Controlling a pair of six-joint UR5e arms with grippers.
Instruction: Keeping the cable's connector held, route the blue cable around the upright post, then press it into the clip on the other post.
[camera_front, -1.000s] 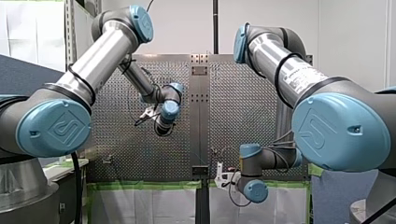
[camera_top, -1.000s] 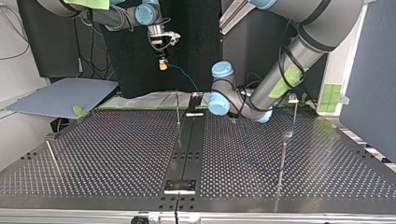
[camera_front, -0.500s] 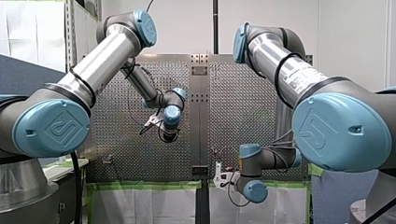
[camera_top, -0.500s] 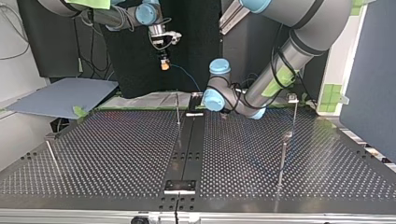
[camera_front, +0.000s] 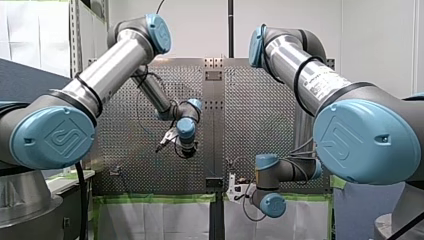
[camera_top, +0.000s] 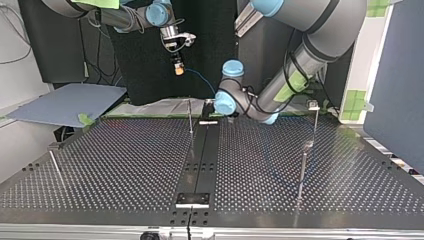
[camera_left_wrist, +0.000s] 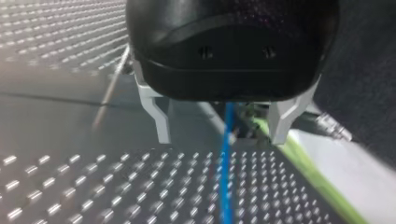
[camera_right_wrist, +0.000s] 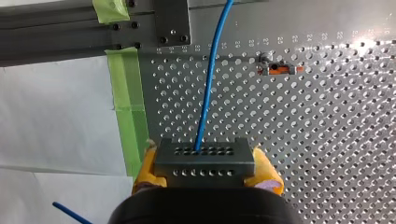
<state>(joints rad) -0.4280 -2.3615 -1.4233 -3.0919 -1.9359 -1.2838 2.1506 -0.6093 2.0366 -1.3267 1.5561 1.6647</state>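
Since a second ago my left arm (camera_top: 300, 55) has swung its wrist to the left in the top view, toward the far middle of the perforated metal table (camera_top: 125, 165). In the front view that wrist has dropped lower and slid right. My right gripper (camera_right_wrist: 204, 158) has barely shifted, only a touch lower and rightward in the top view. It hangs above the table's far edge, left of the middle. Its yellow pads (camera_right_wrist: 267, 173) are closed tight on the dark grey block connector (camera_right_wrist: 204, 167), which has rows of small holes.

The thin blue cable (camera_right_wrist: 208, 79) leaves the connector's face and, in the top view, slopes down to the right toward my left arm's wrist. My left gripper (camera_left_wrist: 222, 128) is black, with its light grey fingers (camera_left_wrist: 159, 116) spread wide and nothing clamped. The blue cable runs down between the fingers over the perforated table and, as far as I can see, touches neither one.

In the top view a thin upright metal post (camera_top: 190, 117) stands at the far end of the dark centre rail (camera_top: 200, 160), just left of my left arm's wrist. Whether the cable touches it I cannot tell. A taller thin post (camera_top: 315, 120) with a small fitting on top stands well to the right, apart from both grippers. A green tape strip (camera_right_wrist: 123, 93) borders the table ahead of my right gripper.
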